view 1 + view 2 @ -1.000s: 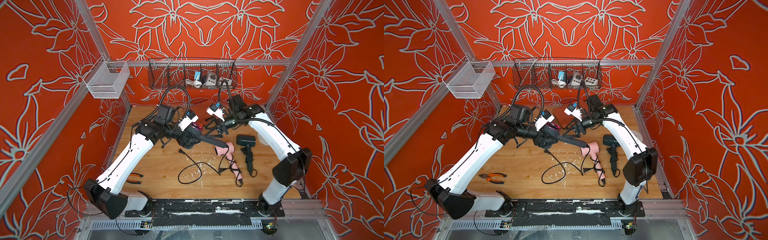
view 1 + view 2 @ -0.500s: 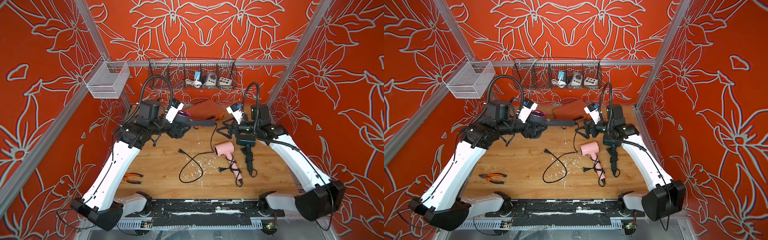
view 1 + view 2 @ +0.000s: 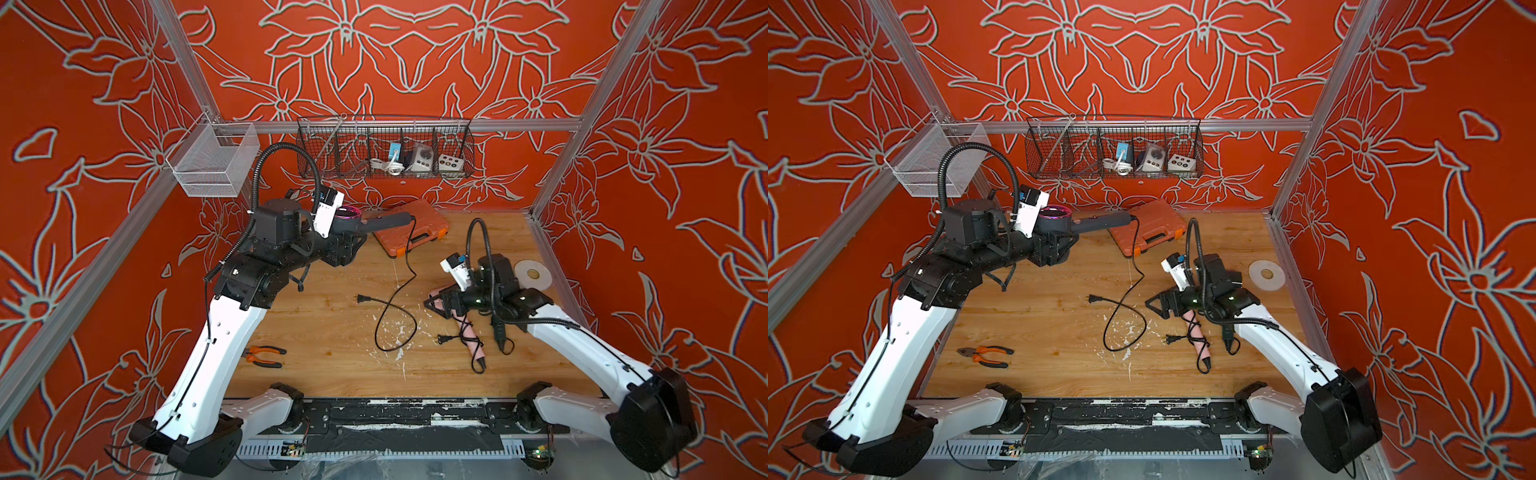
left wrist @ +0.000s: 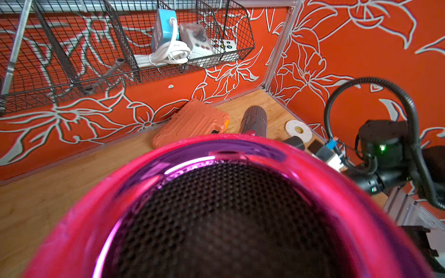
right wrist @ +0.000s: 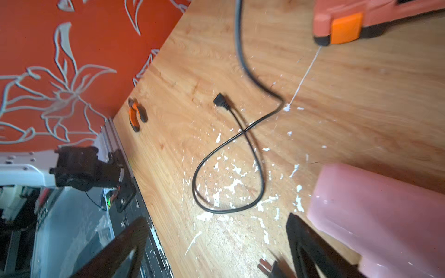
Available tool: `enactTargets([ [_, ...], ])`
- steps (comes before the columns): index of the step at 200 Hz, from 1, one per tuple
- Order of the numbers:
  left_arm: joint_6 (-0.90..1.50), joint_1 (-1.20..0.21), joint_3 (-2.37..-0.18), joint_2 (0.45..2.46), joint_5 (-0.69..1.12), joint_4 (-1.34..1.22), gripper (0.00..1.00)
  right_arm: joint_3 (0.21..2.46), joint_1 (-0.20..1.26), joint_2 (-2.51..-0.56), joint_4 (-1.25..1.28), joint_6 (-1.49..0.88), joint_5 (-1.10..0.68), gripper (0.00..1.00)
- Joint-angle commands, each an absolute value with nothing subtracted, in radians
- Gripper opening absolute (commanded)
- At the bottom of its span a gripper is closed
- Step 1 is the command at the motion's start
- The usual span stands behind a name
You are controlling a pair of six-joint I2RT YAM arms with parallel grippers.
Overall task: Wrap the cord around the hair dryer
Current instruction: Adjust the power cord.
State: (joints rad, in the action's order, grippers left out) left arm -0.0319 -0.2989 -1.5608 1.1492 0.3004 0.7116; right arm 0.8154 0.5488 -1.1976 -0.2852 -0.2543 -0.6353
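Note:
A dark hair dryer (image 3: 347, 224) with a magenta ring is held above the table's back left, and my left gripper (image 3: 348, 239) is shut on its body. Its handle (image 3: 1100, 222) points right, over an orange case. In the left wrist view the ring (image 4: 240, 144) and black grille fill the lower part of the frame and hide the jaws. The black cord (image 3: 409, 257) hangs from the handle's end, loops on the wood and ends at a plug (image 3: 363, 298). The loop (image 5: 243, 60) also shows in the right wrist view. My right gripper (image 5: 212, 250) is open and empty, low at the right.
A pink hair dryer (image 3: 469, 336) with its own cord wound on the handle lies under the right gripper, beside a black one (image 3: 498, 332). An orange tool case (image 3: 411, 232), a tape roll (image 3: 533, 274) and pliers (image 3: 262, 356) lie on the table. A wire basket (image 3: 384, 149) hangs on the back wall.
The left arm carried the dark hair dryer from the table's middle up and back to the left. The right arm drew away rightward, down over the pink dryer, jaws wider.

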Motion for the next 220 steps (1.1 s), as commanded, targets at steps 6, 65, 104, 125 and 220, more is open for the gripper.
enactTargets([
  [6, 0.0, -0.291, -1.555, 1.117, 0.289, 0.597, 0.0, 0.831, 0.62, -1.285, -0.326, -0.245, -0.497, 0.92],
  [65, 0.021, -0.288, -1.55, 1.101, 0.282, 0.573, 0.0, 0.991, 0.674, -1.544, -0.458, -0.269, -0.368, 0.82],
  [104, 0.02, -0.287, -1.553, 1.091, 0.267, 0.578, 0.0, 1.086, 0.744, -1.679, -0.546, -0.403, -0.299, 0.73],
  [125, 0.018, -0.287, -1.557, 1.089, 0.263, 0.583, 0.0, 1.065, 0.795, -1.675, -0.537, -0.536, -0.224, 0.73],
  [220, 0.018, -0.287, -1.501, 1.051, 0.262, 0.568, 0.0, 1.02, 0.863, -1.738, -0.458, -0.966, -0.027, 0.65],
])
